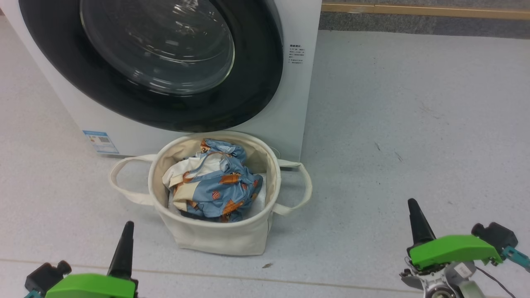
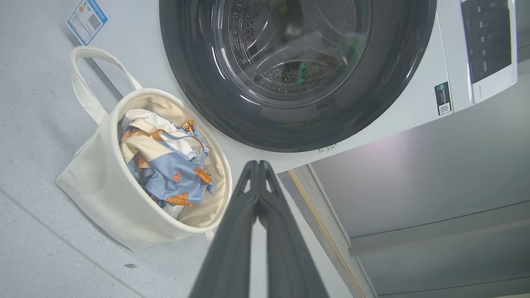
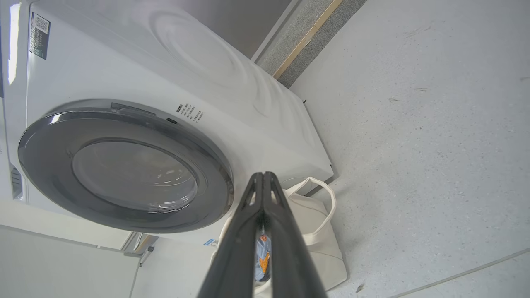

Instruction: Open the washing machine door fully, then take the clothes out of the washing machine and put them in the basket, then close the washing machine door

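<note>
The white washing machine (image 1: 298, 103) stands ahead with its black-rimmed door (image 1: 157, 62) closed flat against the front; through the glass (image 2: 285, 45) I see the steel drum. Directly in front sits the cream basket (image 1: 215, 236), holding the light blue and cream clothes (image 1: 215, 186) with orange figures. My left gripper (image 1: 126, 229) is low at the left, shut and empty, short of the basket. My right gripper (image 1: 414, 207) is at the lower right, shut and empty, well to the right of the basket. Both pairs of fingertips (image 2: 257, 165) (image 3: 263, 177) are pressed together.
Grey speckled floor (image 1: 414, 124) spreads wide to the right of the washer. A wooden skirting strip (image 1: 426, 10) runs along the back wall. A blue sticker (image 1: 100, 142) marks the washer's lower left front corner. The basket's loop handles (image 1: 124, 182) stick out on both sides.
</note>
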{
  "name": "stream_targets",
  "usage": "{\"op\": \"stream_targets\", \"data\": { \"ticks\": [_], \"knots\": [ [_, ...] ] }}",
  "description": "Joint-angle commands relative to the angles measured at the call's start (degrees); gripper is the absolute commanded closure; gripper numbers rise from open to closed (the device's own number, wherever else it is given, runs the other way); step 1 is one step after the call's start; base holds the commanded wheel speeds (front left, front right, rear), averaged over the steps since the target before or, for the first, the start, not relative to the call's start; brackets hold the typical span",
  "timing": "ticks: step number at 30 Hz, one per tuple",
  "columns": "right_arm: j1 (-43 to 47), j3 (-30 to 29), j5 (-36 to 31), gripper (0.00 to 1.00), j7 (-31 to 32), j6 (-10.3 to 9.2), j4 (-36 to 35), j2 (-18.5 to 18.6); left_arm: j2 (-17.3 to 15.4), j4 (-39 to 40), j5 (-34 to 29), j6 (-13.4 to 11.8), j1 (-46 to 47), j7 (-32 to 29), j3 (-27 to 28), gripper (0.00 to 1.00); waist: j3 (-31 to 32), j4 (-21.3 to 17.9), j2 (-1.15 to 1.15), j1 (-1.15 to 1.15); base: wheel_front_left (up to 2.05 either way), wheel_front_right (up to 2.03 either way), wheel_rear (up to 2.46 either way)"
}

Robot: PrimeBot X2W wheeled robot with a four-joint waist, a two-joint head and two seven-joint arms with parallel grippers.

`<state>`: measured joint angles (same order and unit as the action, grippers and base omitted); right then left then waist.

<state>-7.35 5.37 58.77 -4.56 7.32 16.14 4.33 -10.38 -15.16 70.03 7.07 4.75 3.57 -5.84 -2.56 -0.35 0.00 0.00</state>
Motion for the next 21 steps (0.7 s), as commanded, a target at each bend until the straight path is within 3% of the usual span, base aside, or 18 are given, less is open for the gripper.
{"op": "stream_targets", "data": {
  "ticks": [1,21],
  "knots": [
    [-0.6,-0.1,1.9,1.0,0.6,0.09,-2.0,0.8,-0.2,1.6,1.2,0.2,1.7,-0.4,2.2,1.0,0.1,0.0,0.0,0.0,0.0,0.0,0.0],
    [0.1,-3.5,14.2,1.0,3.7,0.12,-2.1,0.6,2.4,1.4,9.1,0.3,1.5,-3.7,5.7,1.0,0.9,0.1,0.0,0.0,0.0,0.0,0.0]
  ]
}}
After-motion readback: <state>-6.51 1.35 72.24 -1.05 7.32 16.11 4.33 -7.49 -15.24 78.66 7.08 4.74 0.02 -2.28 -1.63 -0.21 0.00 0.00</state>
